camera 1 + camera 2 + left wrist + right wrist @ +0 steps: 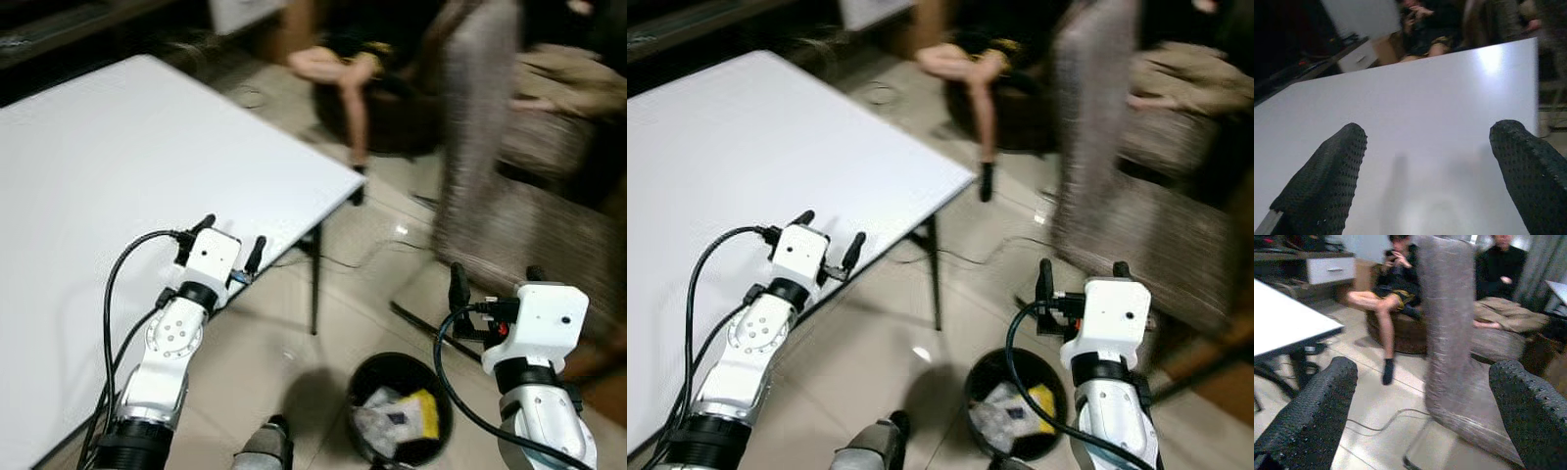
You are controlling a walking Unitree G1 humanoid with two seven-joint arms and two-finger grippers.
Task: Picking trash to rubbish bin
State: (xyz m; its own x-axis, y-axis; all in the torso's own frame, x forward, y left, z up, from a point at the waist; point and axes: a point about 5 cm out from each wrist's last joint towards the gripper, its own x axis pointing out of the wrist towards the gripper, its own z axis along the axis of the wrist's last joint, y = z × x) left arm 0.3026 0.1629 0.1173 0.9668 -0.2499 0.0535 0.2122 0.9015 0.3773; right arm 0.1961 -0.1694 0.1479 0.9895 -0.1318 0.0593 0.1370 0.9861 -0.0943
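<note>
Black plastic forms the bin (367,377) at the lower centre of the head view, on the tiled floor (372,255); trash (402,416), pale wrappers and a yellow piece, is seen inside it. The left gripper (230,242) is held open over the white table (127,157) edge, left of centre. The right gripper (495,279) is held open, empty, at the lower right, just right of the bin. A seated person (1393,279) is seen at the upper centre.
</note>
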